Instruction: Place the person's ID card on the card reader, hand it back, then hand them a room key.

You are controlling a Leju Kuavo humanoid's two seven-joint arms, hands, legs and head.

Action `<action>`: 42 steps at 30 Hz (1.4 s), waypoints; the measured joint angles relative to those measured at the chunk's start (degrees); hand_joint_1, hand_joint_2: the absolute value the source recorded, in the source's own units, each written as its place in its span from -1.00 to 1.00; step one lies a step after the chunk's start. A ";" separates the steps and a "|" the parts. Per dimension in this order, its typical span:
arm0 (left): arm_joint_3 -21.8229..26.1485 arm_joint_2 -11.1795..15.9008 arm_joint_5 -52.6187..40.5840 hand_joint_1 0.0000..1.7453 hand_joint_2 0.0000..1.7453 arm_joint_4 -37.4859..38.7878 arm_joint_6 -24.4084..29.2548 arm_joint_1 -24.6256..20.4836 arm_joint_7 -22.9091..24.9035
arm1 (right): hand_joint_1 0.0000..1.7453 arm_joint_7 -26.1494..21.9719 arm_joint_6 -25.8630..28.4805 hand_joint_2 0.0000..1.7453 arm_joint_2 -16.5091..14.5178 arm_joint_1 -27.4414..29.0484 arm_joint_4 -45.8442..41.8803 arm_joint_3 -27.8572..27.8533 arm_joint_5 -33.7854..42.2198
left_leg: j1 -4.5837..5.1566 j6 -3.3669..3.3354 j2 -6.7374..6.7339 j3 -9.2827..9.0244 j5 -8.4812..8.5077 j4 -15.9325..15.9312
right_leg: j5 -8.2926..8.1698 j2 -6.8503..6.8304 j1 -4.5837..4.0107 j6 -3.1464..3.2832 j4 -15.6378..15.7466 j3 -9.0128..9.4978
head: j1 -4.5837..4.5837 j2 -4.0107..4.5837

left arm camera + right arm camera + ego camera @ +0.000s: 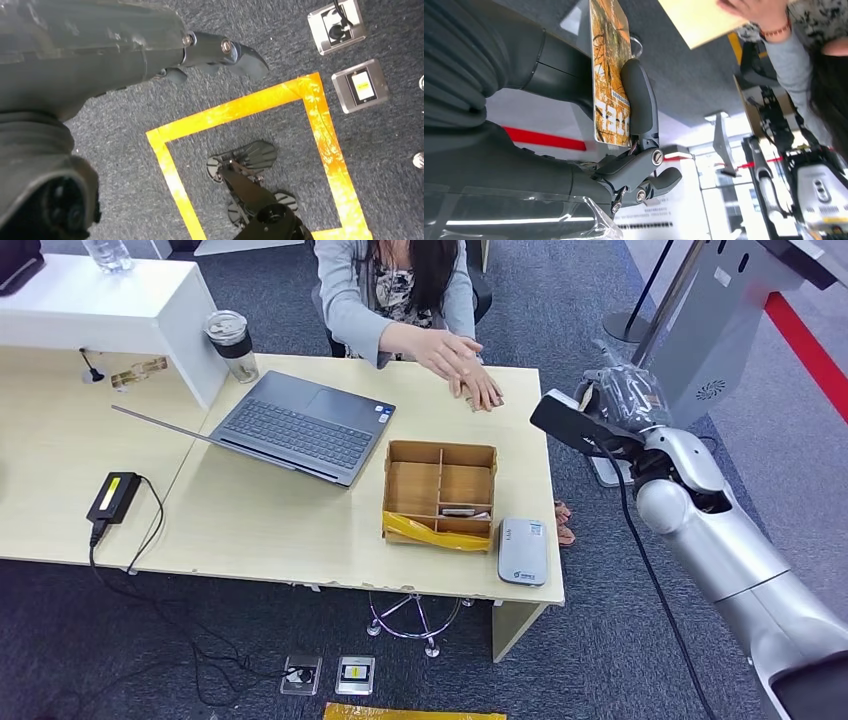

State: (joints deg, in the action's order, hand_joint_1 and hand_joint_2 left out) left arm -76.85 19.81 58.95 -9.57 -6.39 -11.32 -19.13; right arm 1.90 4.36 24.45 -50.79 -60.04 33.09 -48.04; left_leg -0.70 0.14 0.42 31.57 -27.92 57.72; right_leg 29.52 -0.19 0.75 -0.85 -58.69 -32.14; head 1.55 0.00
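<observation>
My right hand [622,392] hangs in the air just off the table's right edge, level with the person's hands [470,375], which rest on the tabletop. In the right wrist view the thumb and fingers [640,102] pinch an orange patterned card [610,70] with white lettering. The grey-white card reader [522,550] lies at the table's front right corner. Beside it stands a wooden compartment box [440,465] with a card [458,511] in a front compartment. My left hand [215,52] hangs over the carpet and holds nothing.
An open laptop [300,425] sits mid-table, with a lidded cup [232,345] and a white raised shelf [110,300] behind it. A black power brick [115,495] lies at the left. A grey kiosk [720,330] stands right of my right arm. Yellow floor tape [240,107] and floor sockets [360,85] lie below.
</observation>
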 joint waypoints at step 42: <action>-0.04 -0.12 1.38 -1.00 -1.00 0.00 1.09 0.15 -0.21 | -1.00 3.96 -0.53 -1.00 -10.87 4.77 -1.60 1.59 -1.35 | -0.04 0.03 0.05 -0.04 0.04 0.01 | 0.01 -0.05 -0.04 0.02 0.02 -0.03 | 0.01 0.00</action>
State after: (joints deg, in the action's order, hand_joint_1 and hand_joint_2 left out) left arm -76.89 19.69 60.33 -9.57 -5.31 -11.17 -19.34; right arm 5.85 3.82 13.57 -46.02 -61.64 34.68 -49.39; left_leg -0.74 0.16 0.48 31.53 -27.88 57.73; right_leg 29.53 -0.24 0.71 -0.84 -58.67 -32.16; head 1.55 0.00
